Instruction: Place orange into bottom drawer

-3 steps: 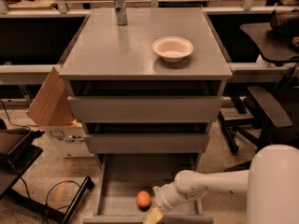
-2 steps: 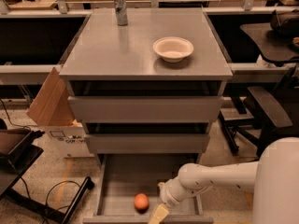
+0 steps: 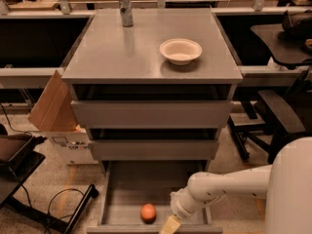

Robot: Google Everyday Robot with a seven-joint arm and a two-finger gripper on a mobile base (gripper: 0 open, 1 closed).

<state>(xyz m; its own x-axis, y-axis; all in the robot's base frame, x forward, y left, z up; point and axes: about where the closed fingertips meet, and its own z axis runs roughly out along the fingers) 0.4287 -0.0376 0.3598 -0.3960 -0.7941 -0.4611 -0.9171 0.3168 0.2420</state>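
Observation:
The orange (image 3: 148,212) lies on the grey floor of the pulled-out bottom drawer (image 3: 126,189), near its front edge and apart from the gripper. My gripper (image 3: 169,225) hangs at the end of the white arm, just right of the orange at the drawer's front right, mostly cut off by the picture's lower edge. Only one tan fingertip (image 3: 168,224) shows.
The two upper drawers (image 3: 151,113) are shut. On the cabinet top stand a white bowl (image 3: 180,50) and a metal can (image 3: 126,9). A cardboard box (image 3: 58,116) stands left of the cabinet, office chairs (image 3: 282,116) to the right, cables on the floor at left.
The orange has rolled slightly toward the drawer's front edge. My gripper has drawn back to the right and up, away from the orange.

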